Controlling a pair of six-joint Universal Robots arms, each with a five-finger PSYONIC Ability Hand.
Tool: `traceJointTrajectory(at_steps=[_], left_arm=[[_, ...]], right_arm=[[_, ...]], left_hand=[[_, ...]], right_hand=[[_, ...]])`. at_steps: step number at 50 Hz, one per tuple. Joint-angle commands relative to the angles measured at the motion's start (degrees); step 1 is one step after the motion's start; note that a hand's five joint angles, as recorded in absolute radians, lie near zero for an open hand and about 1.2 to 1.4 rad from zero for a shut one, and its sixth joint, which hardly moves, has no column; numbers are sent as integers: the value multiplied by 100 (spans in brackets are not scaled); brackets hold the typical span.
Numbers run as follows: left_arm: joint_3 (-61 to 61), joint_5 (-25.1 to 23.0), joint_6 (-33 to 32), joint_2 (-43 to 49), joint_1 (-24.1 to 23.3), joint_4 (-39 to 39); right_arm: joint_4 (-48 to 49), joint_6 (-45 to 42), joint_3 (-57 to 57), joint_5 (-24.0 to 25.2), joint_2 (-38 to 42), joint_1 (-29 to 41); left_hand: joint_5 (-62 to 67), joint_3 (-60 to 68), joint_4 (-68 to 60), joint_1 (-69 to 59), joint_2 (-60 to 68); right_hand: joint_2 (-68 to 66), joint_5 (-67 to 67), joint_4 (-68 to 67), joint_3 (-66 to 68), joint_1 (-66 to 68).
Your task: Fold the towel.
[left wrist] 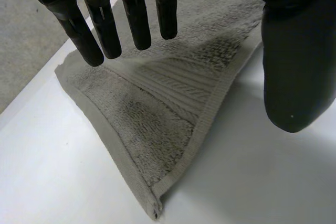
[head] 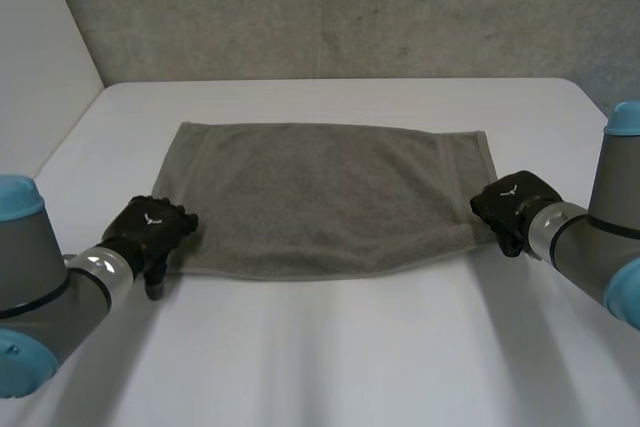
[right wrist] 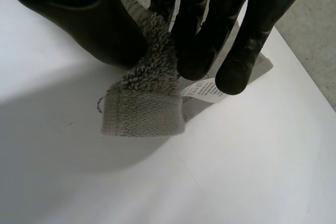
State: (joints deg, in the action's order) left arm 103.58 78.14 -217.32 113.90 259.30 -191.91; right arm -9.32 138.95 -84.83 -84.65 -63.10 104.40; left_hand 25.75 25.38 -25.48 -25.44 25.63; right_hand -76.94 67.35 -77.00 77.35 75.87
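So the grey towel [head: 330, 197] is spread out flat in the middle of the white counter [head: 330, 357], long side running left to right, with a grey wall [head: 330, 7] behind it. The left hand [head: 152, 227] sits at the towel's near left corner. In the left wrist view its fingers [left wrist: 137, 22] are straight and slightly spread above the cloth, and the thumb [left wrist: 296, 66] hangs out to the side over bare counter, so it isn't gripping anything. The corner with its woven band [left wrist: 173, 85] and hem lies flat under the palm. Can't tell whether the fingertips actually touch the fabric. The right hand [head: 510, 205] is at the near right corner and this one does have a grip. In the right wrist view its fingers [right wrist: 202, 35] and thumb [right wrist: 84, 19] are closed together on a bunched-up ridge of terry [right wrist: 152, 51], pinching it between them. The hemmed tip of that corner [right wrist: 143, 114] sticks out below the pinch, held up off the counter, and a small white label [right wrist: 202, 88] pokes out just under the fingertips.
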Motion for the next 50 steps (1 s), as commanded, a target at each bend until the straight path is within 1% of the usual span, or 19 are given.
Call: traceJointTrajectory(at_steps=[1,16,18,22,23,24,26,27,28,29,32,37,40,42,43,45,46,48,50], left_arm=[[-92,44,-30,352,-55,-461],[-365,61,-12,510,-107,-707],[-374,70,-12,554,-107,-865],[-374,79,-12,545,-107,-1006],[-374,79,-12,519,-116,-1050],[-374,79,-12,519,-116,-1050],[-365,88,5,484,-107,-1068],[-365,88,5,484,-107,-1068],[-356,88,40,449,-99,-1068],[-339,96,93,379,-90,-1068],[-312,96,163,185,-63,-1059],[-181,44,637,-578,-46,-980],[-119,35,682,-799,-46,-936],[56,9,665,-1298,-28,-770],[57,9,664,-1300,-28,-769],[214,-9,638,-1729,-28,-463],[215,-9,638,-1731,-28,-461],[320,-27,621,-2151,-20,-24],[390,-79,620,-2353,-19,222]], right_arm=[[0,0,-16,10,-9,-25],[0,0,-33,10,-27,-51],[0,0,-33,10,-35,-51],[0,9,-42,10,-44,-51],[0,9,-51,10,-62,-51],[0,9,-51,10,-62,-51],[0,9,-51,10,-105,-51],[0,9,-51,10,-106,-51],[0,18,-51,10,-193,-60],[0,26,-60,10,-307,-60],[0,53,-69,10,-448,-60],[-79,141,-16,45,-1045,-174],[-123,106,-25,54,-1204,-236],[-533,9,-33,115,-1441,-323],[-536,9,-33,115,-1442,-324],[-1314,-323,-60,177,-1538,-402],[-1318,-325,-60,177,-1538,-403],[-2053,-885,-156,299,-1652,-595],[-2309,-1088,-200,361,-1809,-709]], left_hand=[[-940,97,-88,-91,73],[53,1090,-1081,-1084,1066],[689,1726,-1717,-1720,1702],[1264,2301,-2292,-2296,2277],[1831,2868,-2858,-2862,2843],[1836,2873,-2864,-2867,2849],[3410,4447,-4438,-4441,4423],[3417,4455,-4445,-4449,4430],[4134,5171,-5161,-5165,5146],[4422,5459,-5449,-5453,5434],[4425,5462,-5452,-5456,5437],[4425,5462,-5452,-5456,5437],[4425,5462,-5452,-5456,5437],[4425,5462,-5452,-5456,5437],[4425,5462,-5452,-5456,5437],[4425,5462,-5452,-5456,5437],[4425,5462,-5452,-5456,5437],[4425,5462,-5452,-5456,5437],[4425,5462,-5452,-5456,5437]], right_hand=[[-306,265,-300,265,413],[-306,265,-300,265,413],[-306,265,-300,265,413],[-306,265,-300,265,413],[-306,265,-300,265,413],[-306,265,-300,265,413],[-306,265,-300,265,413],[-306,265,-300,265,413],[-306,265,-300,265,413],[-306,265,-300,265,413],[-306,265,-300,265,413],[-306,265,-300,265,413],[-306,265,-300,265,413],[-306,265,-300,265,413],[-306,265,-300,265,413],[-306,265,-300,265,413],[-306,265,-300,265,413],[-306,265,-300,265,413],[-306,265,-300,265,413]])
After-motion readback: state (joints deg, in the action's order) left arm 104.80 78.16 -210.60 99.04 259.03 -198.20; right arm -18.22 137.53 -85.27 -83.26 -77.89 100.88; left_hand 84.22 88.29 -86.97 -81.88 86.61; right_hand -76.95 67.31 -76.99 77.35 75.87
